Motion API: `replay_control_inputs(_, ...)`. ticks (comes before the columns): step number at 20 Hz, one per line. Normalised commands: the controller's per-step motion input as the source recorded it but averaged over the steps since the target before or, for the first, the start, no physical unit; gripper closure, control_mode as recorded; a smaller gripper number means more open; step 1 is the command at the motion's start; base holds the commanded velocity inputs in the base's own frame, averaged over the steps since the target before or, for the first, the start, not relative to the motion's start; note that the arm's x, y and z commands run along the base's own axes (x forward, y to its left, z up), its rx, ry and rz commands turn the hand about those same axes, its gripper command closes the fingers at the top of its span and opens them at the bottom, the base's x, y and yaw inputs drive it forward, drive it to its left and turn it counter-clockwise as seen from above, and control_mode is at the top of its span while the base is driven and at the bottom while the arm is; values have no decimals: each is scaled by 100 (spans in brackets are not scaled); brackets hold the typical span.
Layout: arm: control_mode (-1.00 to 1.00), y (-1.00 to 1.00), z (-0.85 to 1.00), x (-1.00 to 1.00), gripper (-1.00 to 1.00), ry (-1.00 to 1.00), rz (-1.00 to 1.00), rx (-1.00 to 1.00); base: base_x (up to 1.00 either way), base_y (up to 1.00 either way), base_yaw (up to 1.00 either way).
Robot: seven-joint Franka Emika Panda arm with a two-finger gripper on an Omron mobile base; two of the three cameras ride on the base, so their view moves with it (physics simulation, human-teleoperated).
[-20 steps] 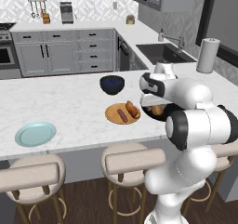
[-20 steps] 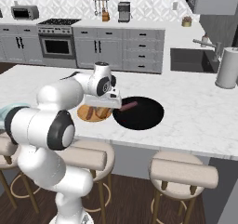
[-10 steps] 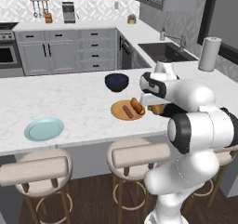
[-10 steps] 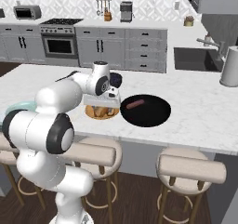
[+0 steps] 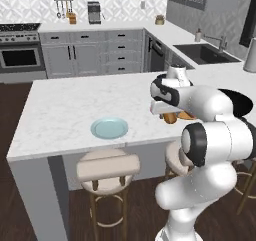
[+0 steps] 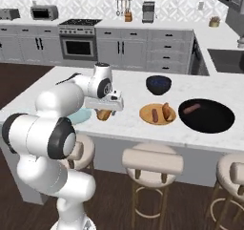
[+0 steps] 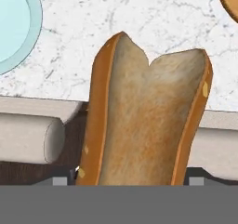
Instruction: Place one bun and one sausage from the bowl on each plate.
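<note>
Gripping a split golden-brown hot dog bun (image 7: 146, 116) between its jaws, the dark two-finger gripper (image 6: 104, 112) hangs above the white marble counter (image 6: 133, 88), between the pale blue-green round plate (image 5: 109, 128) and the orange-brown wooden plate (image 6: 160, 114). The wooden plate holds one bun and one sausage. A sausage (image 6: 191, 109) lies in the wide black bowl (image 6: 206, 115), right of it.

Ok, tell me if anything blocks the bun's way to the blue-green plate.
Nothing visible does. The tool holds the bun above bare counter, with the blue-green plate just beside it and holding nothing.
</note>
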Motion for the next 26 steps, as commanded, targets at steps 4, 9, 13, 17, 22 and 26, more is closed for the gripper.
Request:
replay_control_inputs(4, 100, 0, 0, 0, 100, 0, 0, 0, 22, 97, 0)
replay_control_inputs(9, 100, 0, 0, 0, 100, 0, 0, 0, 22, 53, 0)
replay_control_inputs(13, 100, 0, 0, 0, 100, 0, 0, 0, 41, 14, 0)
replay_control_inputs(17, 100, 0, 0, 0, 100, 0, 0, 0, 57, 0, 0)
replay_control_inputs(22, -100, 0, -11, 23, 100, 0, 0, 0, 32, 0, 0)
replay_control_inputs(26, -100, 19, -81, 69, 100, 4, -1, 0, 0, 0, 0)
